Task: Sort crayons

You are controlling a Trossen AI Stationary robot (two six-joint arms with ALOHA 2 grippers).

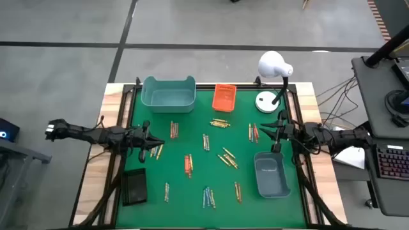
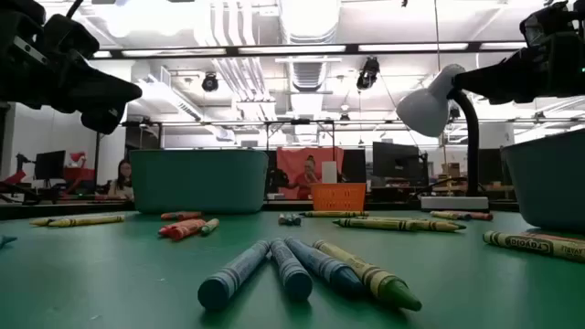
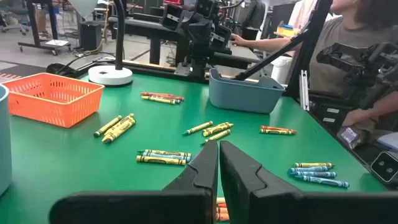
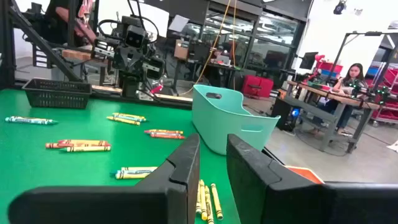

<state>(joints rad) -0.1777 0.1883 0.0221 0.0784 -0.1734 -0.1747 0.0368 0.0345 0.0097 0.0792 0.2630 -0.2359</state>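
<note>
You see left gripper (image 1: pixel 148 135) clenched, empty, at the mat's left edge | right gripper (image 1: pixel 273 128) parted, grasping nothing, at right edge | crayons (image 1: pixel 220 123) scattered over green mat (image 1: pixel 192 198), none binned

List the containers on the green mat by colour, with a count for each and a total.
Teal bin: 1
Orange basket: 1
Blue-grey bin: 1
Black tray: 1
Total: 4
</note>
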